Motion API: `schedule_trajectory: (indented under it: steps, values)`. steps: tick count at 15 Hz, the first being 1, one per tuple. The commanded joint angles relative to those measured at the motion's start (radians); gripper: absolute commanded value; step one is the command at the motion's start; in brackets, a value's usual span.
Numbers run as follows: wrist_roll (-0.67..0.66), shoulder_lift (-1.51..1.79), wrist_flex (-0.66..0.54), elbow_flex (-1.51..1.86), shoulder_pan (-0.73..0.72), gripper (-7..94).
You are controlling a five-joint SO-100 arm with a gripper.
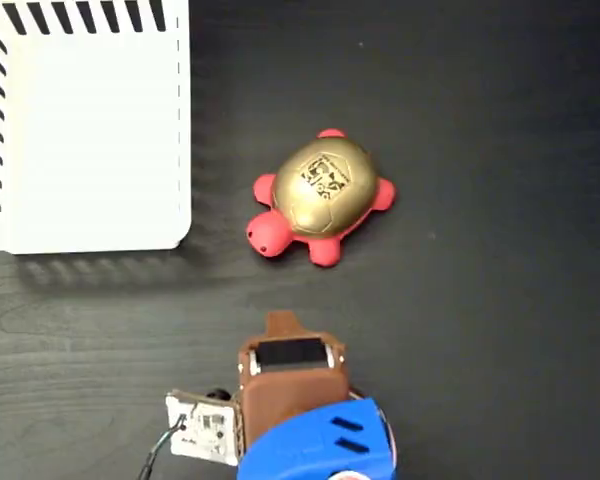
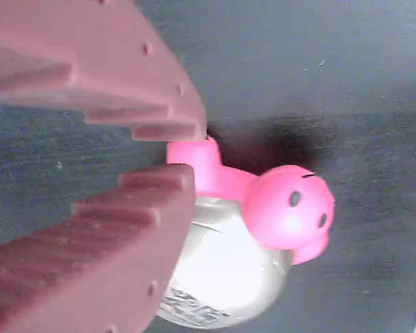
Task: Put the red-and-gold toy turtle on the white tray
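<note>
The red-and-gold toy turtle [image 1: 323, 196] sat on the dark surface [image 1: 500, 300], well apart from the white tray [image 1: 90, 130], which lay toward the upper left of the fixed view; its head pointed lower left, toward the arm. The step in hand looked to be the approach for a grasp. To do it well, the pincer [image 2: 187, 156] would probably need to come down with one finger on either side of the domed shell rather than on a leg or the head, since the shiny gold dome looked slippery and could squirt out under a shallow pinch. In the wrist view the two brown ridged fingers [image 2: 111, 76] stood slightly parted, holding nothing, with their tips near a pink front leg. In the fixed view the arm [image 1: 315, 445] reached up from the bottom edge, its tip short of the turtle and not touching it
</note>
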Motion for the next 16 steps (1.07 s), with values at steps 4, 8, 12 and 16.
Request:
schedule_trajectory:
  steps: [4,8,12,16]
  values:
    - [-0.101,-0.517,-0.187,-0.278,-0.018,0]
    - [-0.322,-0.951,-0.083,-0.704,0.031,0]
    - [-0.561,-1.247,-0.032,-0.965,0.086,0]
    - [-0.644,-1.463,0.153,-1.258,0.117,0]
